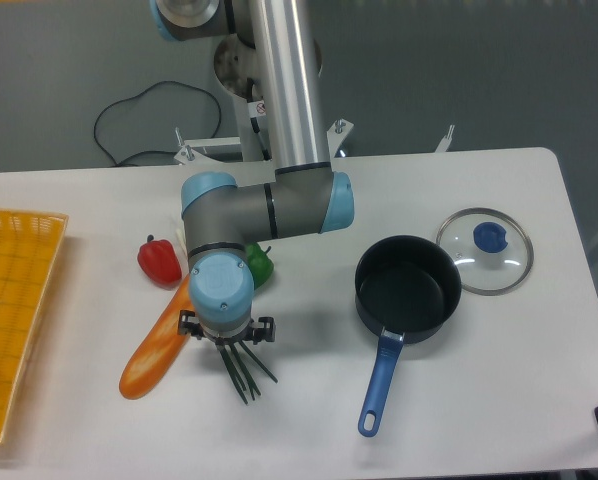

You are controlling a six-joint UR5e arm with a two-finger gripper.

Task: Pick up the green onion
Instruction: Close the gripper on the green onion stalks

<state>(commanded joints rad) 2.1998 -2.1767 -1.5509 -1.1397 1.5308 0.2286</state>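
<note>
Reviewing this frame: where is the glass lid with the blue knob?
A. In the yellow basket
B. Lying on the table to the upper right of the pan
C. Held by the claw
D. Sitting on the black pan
B. The glass lid lies flat on the white table, up and to the right of the open black pan, which shows its bare inside.

Baguette (157,345) and green pepper (260,264) crowding green onion (244,370)

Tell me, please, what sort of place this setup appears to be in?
Probably a robotics lab, not a kitchen: an industrial arm mounted at a plain white table, with toy-like food, a baguette and red pepper, laid out beside a pot.
</note>
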